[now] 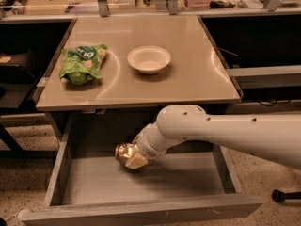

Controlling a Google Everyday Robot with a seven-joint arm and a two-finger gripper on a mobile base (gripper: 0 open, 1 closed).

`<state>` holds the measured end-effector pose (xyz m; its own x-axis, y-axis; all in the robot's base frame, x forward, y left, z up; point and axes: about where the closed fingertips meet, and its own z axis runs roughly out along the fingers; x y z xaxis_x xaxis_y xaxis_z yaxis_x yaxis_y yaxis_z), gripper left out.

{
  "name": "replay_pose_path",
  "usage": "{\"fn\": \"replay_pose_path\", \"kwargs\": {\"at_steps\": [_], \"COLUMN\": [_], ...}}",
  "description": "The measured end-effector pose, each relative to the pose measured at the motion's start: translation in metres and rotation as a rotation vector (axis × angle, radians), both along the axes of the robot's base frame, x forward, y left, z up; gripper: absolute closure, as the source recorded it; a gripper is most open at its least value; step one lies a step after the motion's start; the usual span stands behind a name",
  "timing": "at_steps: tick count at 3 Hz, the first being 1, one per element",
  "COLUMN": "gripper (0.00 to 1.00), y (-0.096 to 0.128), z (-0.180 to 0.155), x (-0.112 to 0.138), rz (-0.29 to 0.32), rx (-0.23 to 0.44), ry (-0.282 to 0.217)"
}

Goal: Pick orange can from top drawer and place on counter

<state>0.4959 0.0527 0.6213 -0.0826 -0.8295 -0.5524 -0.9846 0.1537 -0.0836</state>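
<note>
The orange can point(122, 152) is shiny golden, tipped on its side, and sits in the back left-middle of the open top drawer point(141, 182). My gripper point(133, 160) reaches down into the drawer from the right on a white arm. It is shut on the can and holds it just above the grey drawer bottom. The beige counter point(188, 74) lies directly behind and above the drawer.
A green snack bag point(83, 62) lies on the counter's left side. A white bowl point(149, 59) stands at its middle. The counter's front edge overhangs the back of the drawer, just above my arm. Dark shelving flanks both sides.
</note>
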Motion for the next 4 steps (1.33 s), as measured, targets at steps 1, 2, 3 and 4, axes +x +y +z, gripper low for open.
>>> {"fn": "replay_pose_path", "kwargs": {"at_steps": [1,2,3,4], "gripper": [1.0,1.0,1.0,1.0], "y": [-0.028,-0.066,-0.11,-0.11], "z": [0.039,0.088,0.123,0.126], "x": [-0.014,-0.035,-0.05,-0.05], "rz": [-0.118,-0.258,-0.398,-0.4], "rx": [-0.017,-0.084,-0.161,-0.161], "ry": [0.009,0.013,0.054,0.048]}}
